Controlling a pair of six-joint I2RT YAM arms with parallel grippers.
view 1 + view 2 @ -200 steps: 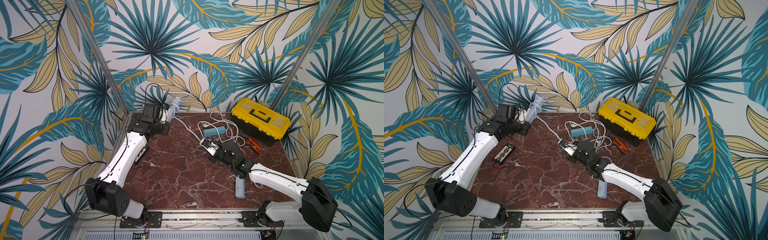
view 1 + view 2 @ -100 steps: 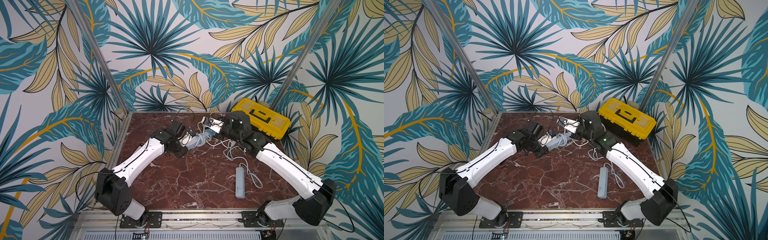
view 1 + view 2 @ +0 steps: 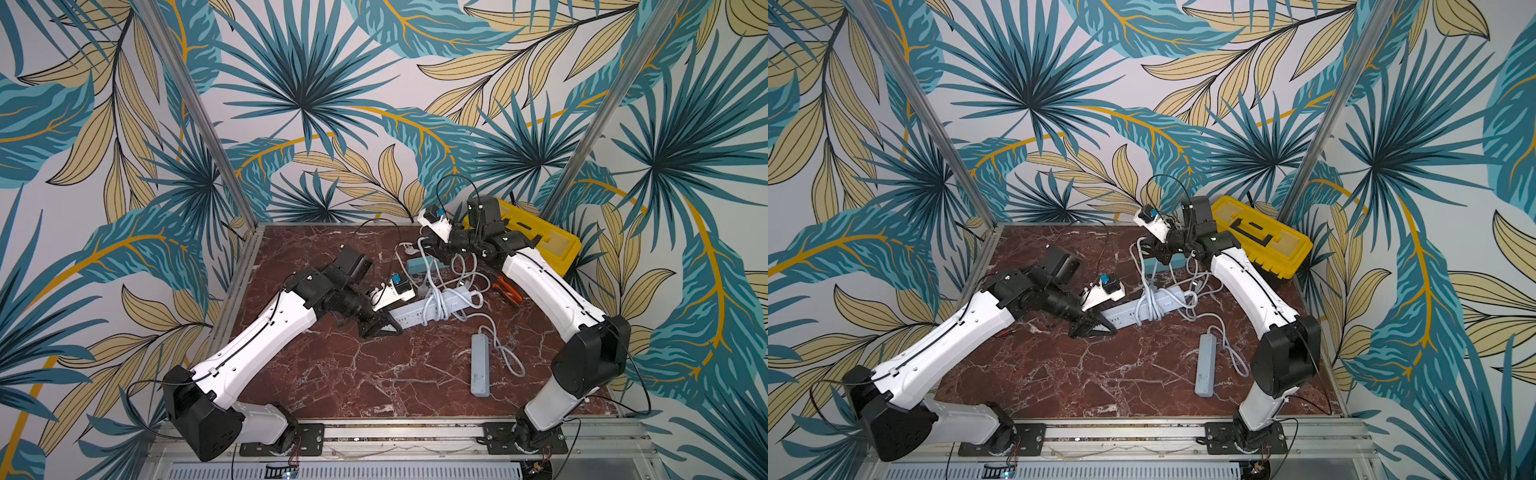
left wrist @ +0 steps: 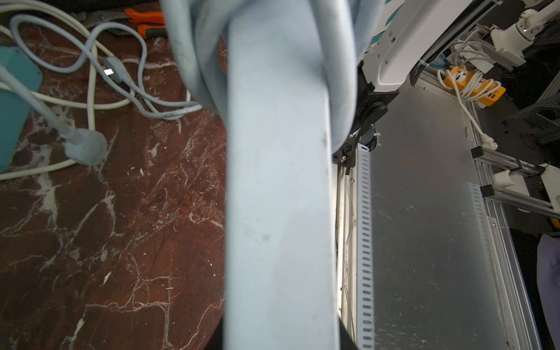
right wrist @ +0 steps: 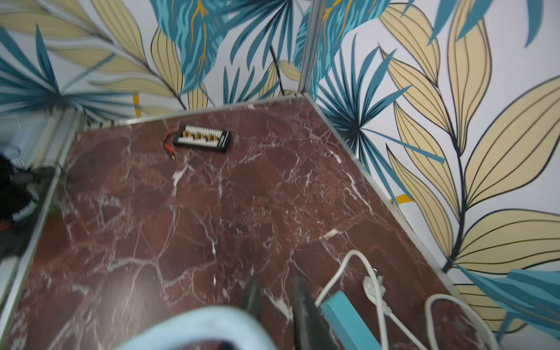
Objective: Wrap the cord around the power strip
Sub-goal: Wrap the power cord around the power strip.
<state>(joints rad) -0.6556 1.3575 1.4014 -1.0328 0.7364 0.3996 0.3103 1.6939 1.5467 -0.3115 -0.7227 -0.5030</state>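
Leftmost, the left tool point(image 3: 384, 326) is pressed tight on one end of the strip point(image 3: 457, 300), which slants across the middle of the worktop point(image 3: 353, 374). Several cord point(image 3: 432, 307) turns wrap the strip's middle, and more cord runs rearward toward the right tool point(image 3: 441, 251). Its fingers point(image 5: 253, 295) stand slightly apart, bare worktop showing between them; whether cord is caught deeper in, I cannot tell. Rightmost sits a yellow toolbox point(image 3: 552, 245) in the far corner.
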